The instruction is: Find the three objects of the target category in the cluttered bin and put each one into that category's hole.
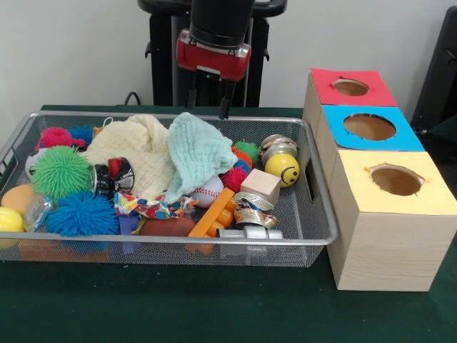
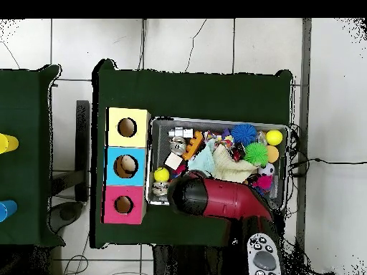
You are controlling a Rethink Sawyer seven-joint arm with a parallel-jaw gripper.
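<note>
The bin holds all its clutter; the confetti cloth lies at its front (none of 3 looks sorted yet); the end effector hovers above, empty, fingers apart.

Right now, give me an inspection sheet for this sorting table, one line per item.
Surface: dark green cloth-covered table.
Job's things: silver wire mesh bin; confetti-patterned cloth scrap inside near the front wall; three wooden boxes with holes, topped red, blue, yellow.
Clutter: mint-green waffle cloth, cream waffle cloth, green spiky ball, yellow smiley ball.
Hand: above the bin's far edge, holding nothing.
Cables: black cable behind the bin.
Surroundings: tiled floor.
</note>
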